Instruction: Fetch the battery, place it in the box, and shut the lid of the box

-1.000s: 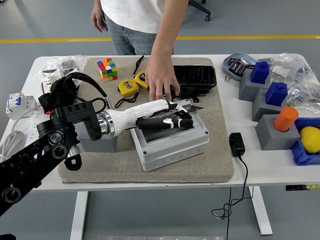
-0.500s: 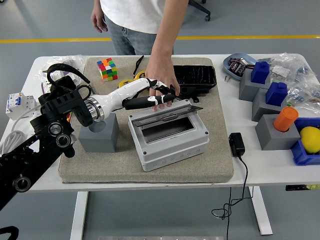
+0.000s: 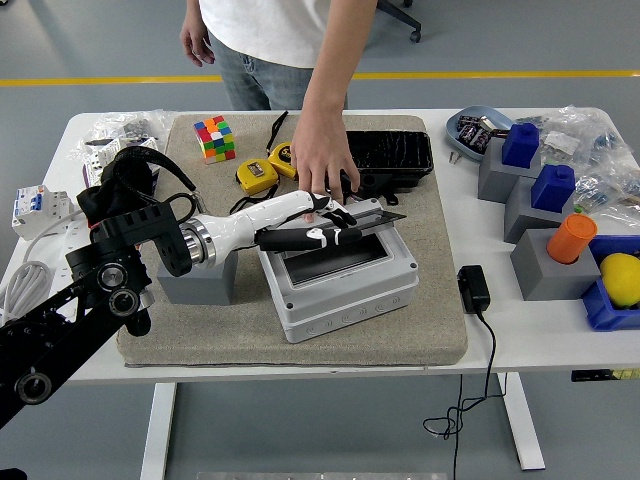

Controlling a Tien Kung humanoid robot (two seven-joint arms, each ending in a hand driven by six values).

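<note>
The grey box point(image 3: 350, 298) sits on the beige mat point(image 3: 220, 335) at mid-table, its window opening facing up. Its thin lid point(image 3: 386, 212) stands raised along the far edge. My left hand point(image 3: 335, 233) reaches in from the left and lies over the rear of the opening, its black and white fingers stretched out flat and holding nothing. A person's hand point(image 3: 322, 165) rests just behind it, fingertips down at the lid's hinge side. Small batteries lie in a blue dish point(image 3: 474, 133) at the far right. I see no battery inside the box. The right arm is out of view.
A black tray point(image 3: 392, 155), a yellow tape measure point(image 3: 256, 176) and a colour cube point(image 3: 214, 137) lie behind the box. A grey block point(image 3: 200, 285) stands left of it. A charger point(image 3: 472, 288) and grey stands with blue and orange pieces point(image 3: 545, 215) fill the right side.
My left hand pulled back left and up to the lid's edge, then came down again over the rear of the opening. The person's hand stayed by the lid.
</note>
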